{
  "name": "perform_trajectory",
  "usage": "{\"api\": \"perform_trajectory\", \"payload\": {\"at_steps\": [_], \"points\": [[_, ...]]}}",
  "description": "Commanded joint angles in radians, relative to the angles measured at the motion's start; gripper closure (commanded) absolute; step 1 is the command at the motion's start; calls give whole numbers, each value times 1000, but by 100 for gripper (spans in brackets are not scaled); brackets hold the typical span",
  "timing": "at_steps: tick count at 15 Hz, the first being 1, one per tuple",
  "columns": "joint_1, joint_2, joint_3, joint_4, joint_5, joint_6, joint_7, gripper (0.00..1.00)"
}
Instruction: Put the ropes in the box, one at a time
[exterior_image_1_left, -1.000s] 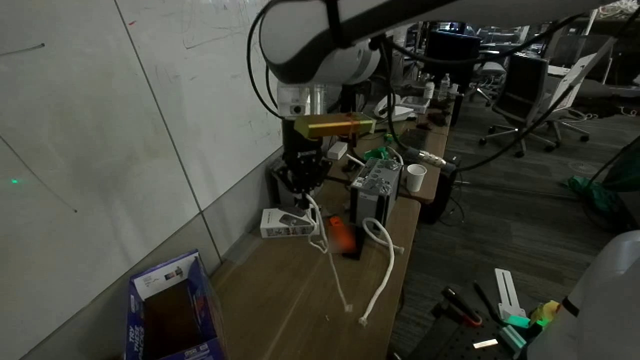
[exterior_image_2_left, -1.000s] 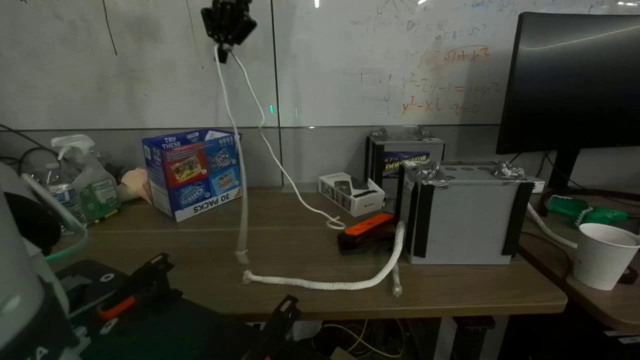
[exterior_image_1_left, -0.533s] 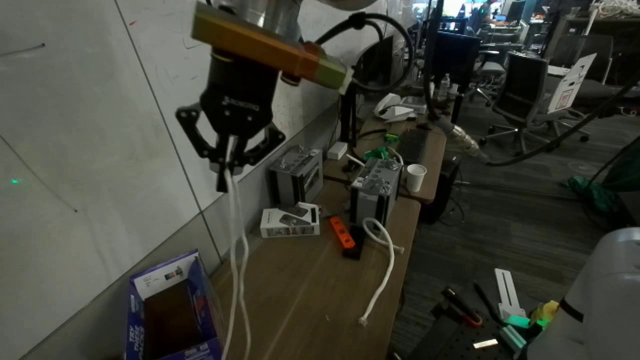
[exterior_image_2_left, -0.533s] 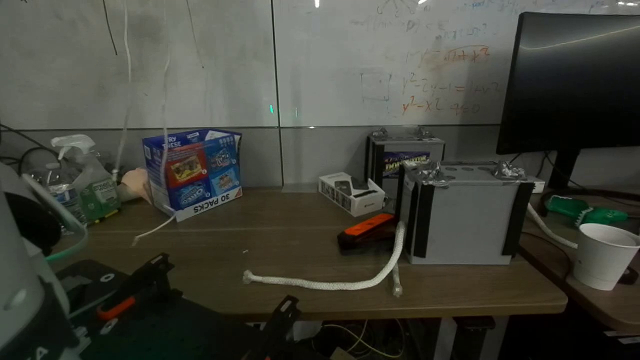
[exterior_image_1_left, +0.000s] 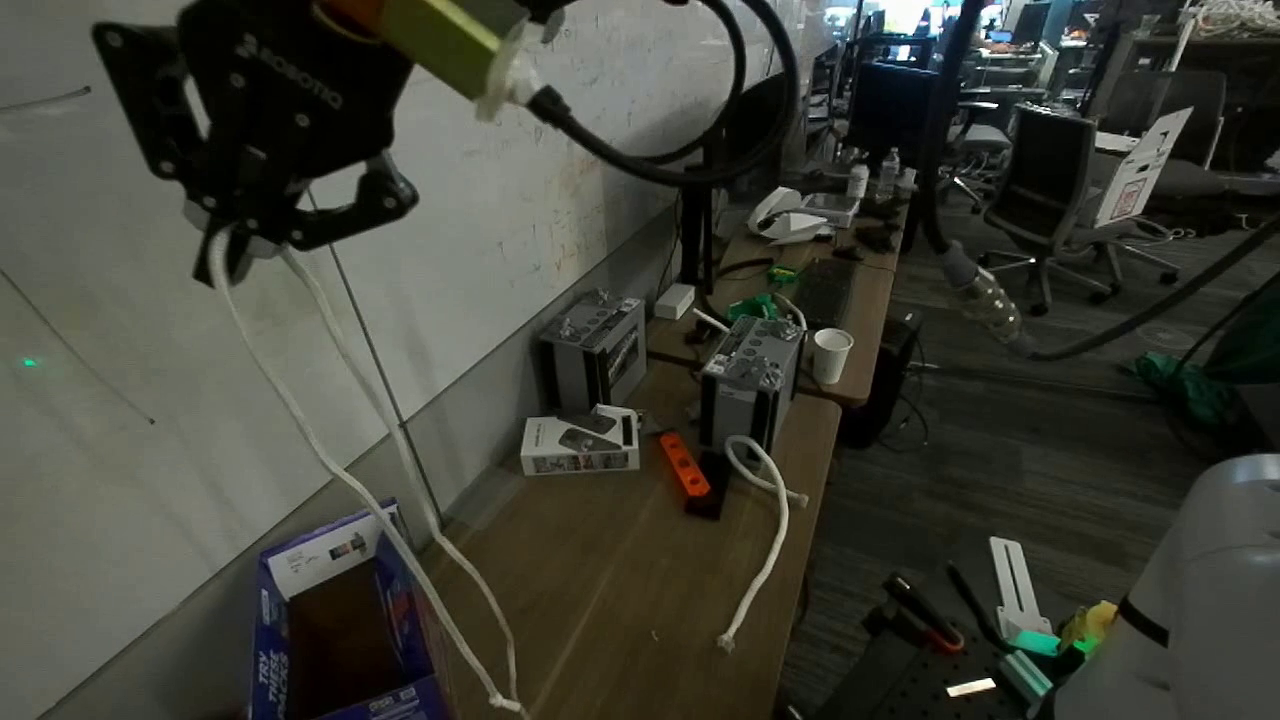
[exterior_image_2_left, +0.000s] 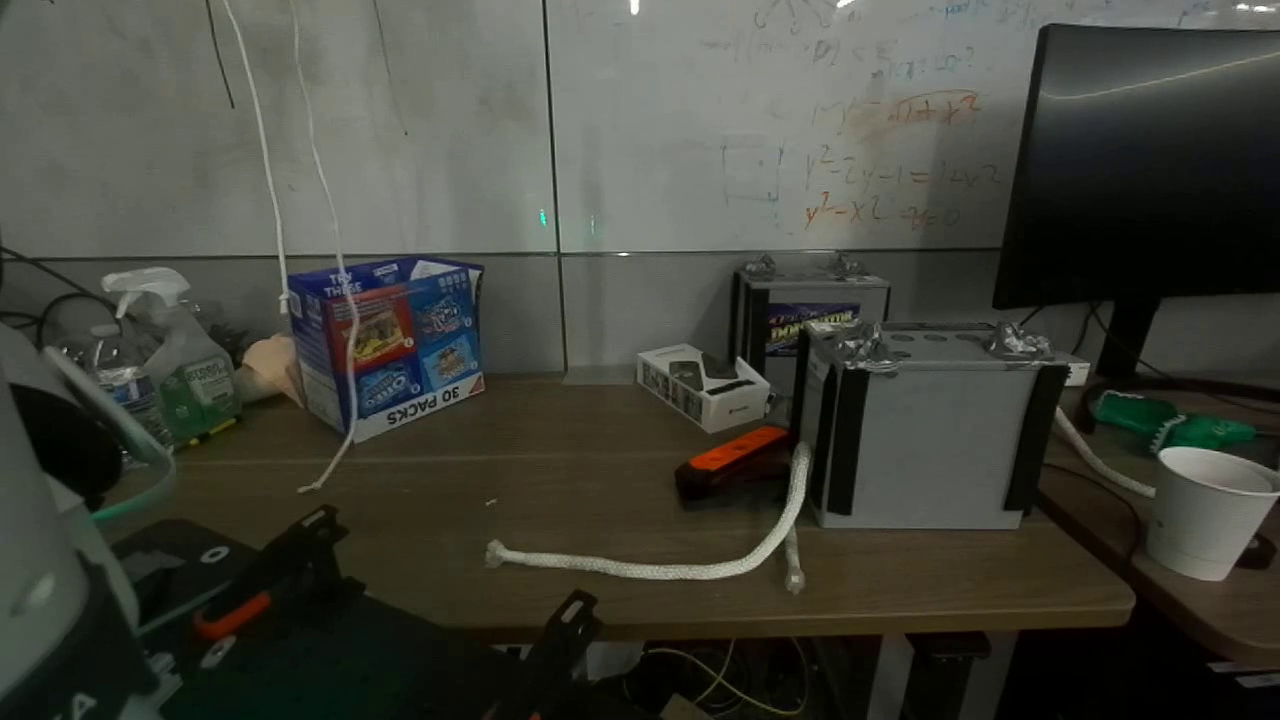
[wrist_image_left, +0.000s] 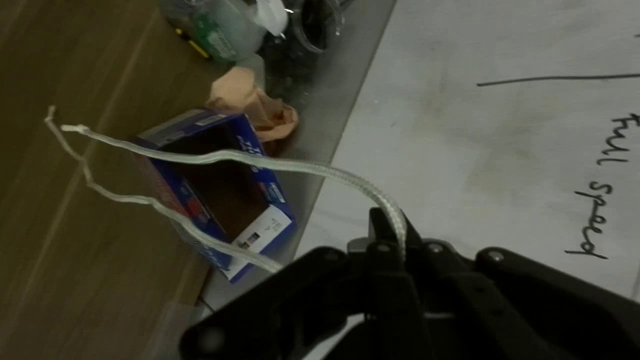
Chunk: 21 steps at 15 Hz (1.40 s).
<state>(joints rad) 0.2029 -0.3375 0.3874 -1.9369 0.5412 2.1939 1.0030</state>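
The table (exterior_image_2_left: 580, 480) carries the box (exterior_image_2_left: 410, 342) at its left, unfilled as far as its dark inside shows. The loose rope (exterior_image_2_left: 660, 571), to the right, remains to do; the held rope (wrist_image_left: 300, 166) hangs doubled near the box, not yet in, fingers (wrist_image_left: 376, 227) closed on it. A second earlier it hung farther right.

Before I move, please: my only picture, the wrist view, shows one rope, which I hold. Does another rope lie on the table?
Observer: Yes, a white rope curves on the table, beside the grey unit nearer the table's edge.
Operator: Thank you. Are its two ends uncovered?
Observer: Yes, both ends show in both exterior views, with nothing lying over them.
Operator: And is there any other white cord?
Observer: A white cord shows beyond that grey unit; whether it is also one of your ropes, I cannot tell.
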Motion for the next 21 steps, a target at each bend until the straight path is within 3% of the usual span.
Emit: {"api": "perform_trajectory", "payload": {"at_steps": [1,5,8,10,12,16,18,21], "points": [[4,41,50,-14,-49,257,123,99],[-76,108,170,-51,-139,577,233,99],[-167,160,272,-104,-344,821,397,99],[-253,187,335,-143,-492,920,500,99],[-337,214,391,-176,-612,942,576,99],[-425,323,448,-239,-808,894,647,99],[-428,391,443,-260,-909,856,682,99],[-351,495,386,-218,-1078,760,758,99]]}}
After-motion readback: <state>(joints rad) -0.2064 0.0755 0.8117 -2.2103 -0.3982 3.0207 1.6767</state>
